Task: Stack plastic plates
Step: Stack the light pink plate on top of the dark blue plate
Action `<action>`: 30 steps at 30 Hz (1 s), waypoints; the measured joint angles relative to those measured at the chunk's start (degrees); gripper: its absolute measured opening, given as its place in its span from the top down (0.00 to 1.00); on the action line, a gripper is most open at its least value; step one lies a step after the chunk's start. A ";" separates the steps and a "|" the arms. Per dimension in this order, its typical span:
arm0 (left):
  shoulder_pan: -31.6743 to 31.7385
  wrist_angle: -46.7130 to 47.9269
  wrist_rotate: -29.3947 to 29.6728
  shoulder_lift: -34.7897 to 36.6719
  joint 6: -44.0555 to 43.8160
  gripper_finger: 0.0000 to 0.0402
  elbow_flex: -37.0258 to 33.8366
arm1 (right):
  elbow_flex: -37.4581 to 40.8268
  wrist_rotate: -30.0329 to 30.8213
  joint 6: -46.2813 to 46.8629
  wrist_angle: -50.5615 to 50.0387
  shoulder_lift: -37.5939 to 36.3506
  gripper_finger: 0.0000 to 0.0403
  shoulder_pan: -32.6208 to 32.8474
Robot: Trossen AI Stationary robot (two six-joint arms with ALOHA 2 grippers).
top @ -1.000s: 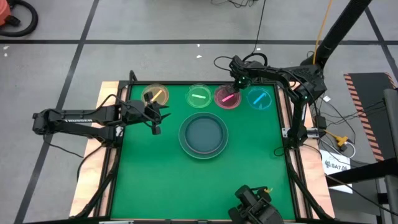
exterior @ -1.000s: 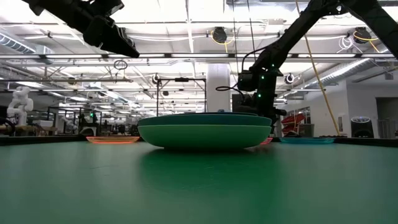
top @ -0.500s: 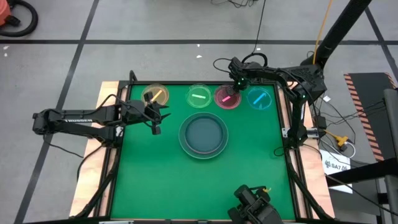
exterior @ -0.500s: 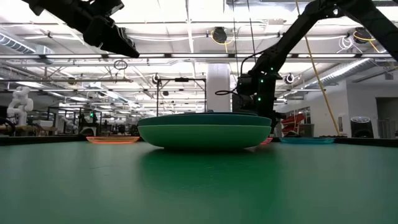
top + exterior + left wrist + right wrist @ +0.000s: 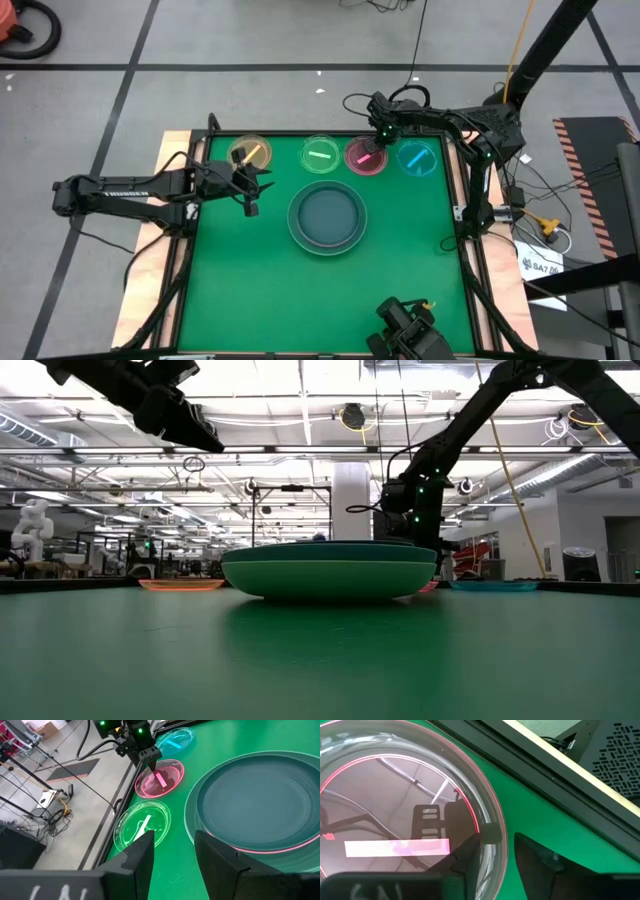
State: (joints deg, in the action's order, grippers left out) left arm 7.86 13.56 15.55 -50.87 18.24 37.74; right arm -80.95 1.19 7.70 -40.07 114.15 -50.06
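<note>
**Right gripper straddles the pink plate's rim**

We see the right gripper (image 5: 381, 140) at the table's (image 5: 260, 300) far edge, fingers narrowly parted astride the small pink plate (image 5: 366, 157). The larger plates sit stacked (image 5: 327, 218) mid-table. The left gripper (image 5: 252, 180), fingers apart and empty, hovers beside the amber plate (image 5: 249, 152).

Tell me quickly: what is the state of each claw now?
Left claw: open, holding nothing, near the amber plate.
Right claw: open, astride the pink plate's rim.
</note>
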 joint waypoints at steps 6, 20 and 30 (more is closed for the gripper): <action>0.00 0.00 0.00 0.01 -0.01 0.63 0.00 | -0.02 0.00 0.13 0.00 0.00 0.79 0.00; 0.00 0.09 0.00 0.01 -0.01 0.63 0.00 | -0.02 0.00 0.14 0.00 0.00 0.91 0.00; 0.01 0.35 0.00 0.02 0.00 0.63 0.00 | -0.05 -0.02 0.13 0.00 -0.04 0.97 0.02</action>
State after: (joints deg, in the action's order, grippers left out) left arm 7.87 13.91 15.55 -50.85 18.24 37.74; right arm -80.99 1.17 7.84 -40.07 114.10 -50.04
